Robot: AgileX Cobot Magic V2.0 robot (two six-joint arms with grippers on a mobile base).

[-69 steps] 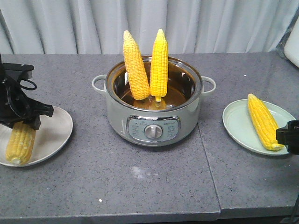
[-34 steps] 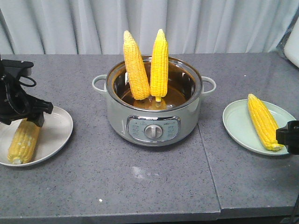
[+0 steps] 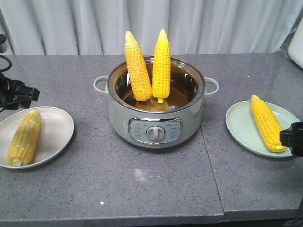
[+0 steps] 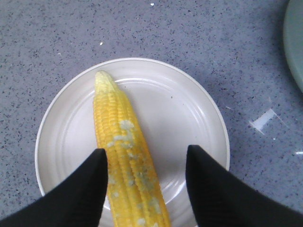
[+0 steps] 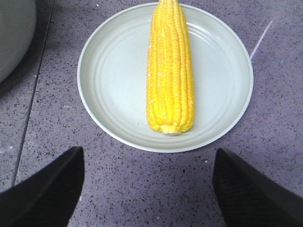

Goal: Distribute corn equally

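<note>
Two corn cobs [image 3: 137, 61] [image 3: 161, 64] stand upright, leaning on the rim inside the silver pot [image 3: 156, 113]. A third corn cob [image 3: 23, 137] [image 4: 120, 137] lies on the white plate [image 3: 57, 125] [image 4: 203, 109]. My left gripper [image 3: 21, 93] [image 4: 146, 153] hangs open above its thick end, with the fingers apart from it. A fourth corn cob [image 3: 267, 123] [image 5: 170, 71] lies on the pale green plate [image 3: 239, 125] [image 5: 109, 71]. Just in front of that plate, my right gripper [image 3: 292, 138] [image 5: 149, 156] is open over bare table, with nothing between its fingers.
The pot has side handles [image 3: 100, 84] and a front dial [image 3: 155, 133]. A seam [image 3: 210, 165] splits the grey speckled tabletop right of the pot. A curtain [image 3: 213, 23] hangs behind the table. The table's front edge [image 3: 142, 218] runs along the bottom.
My left gripper has pulled up and back to the left, away from the cob on the white plate. That cob now lies uncovered. The right arm has not moved.
</note>
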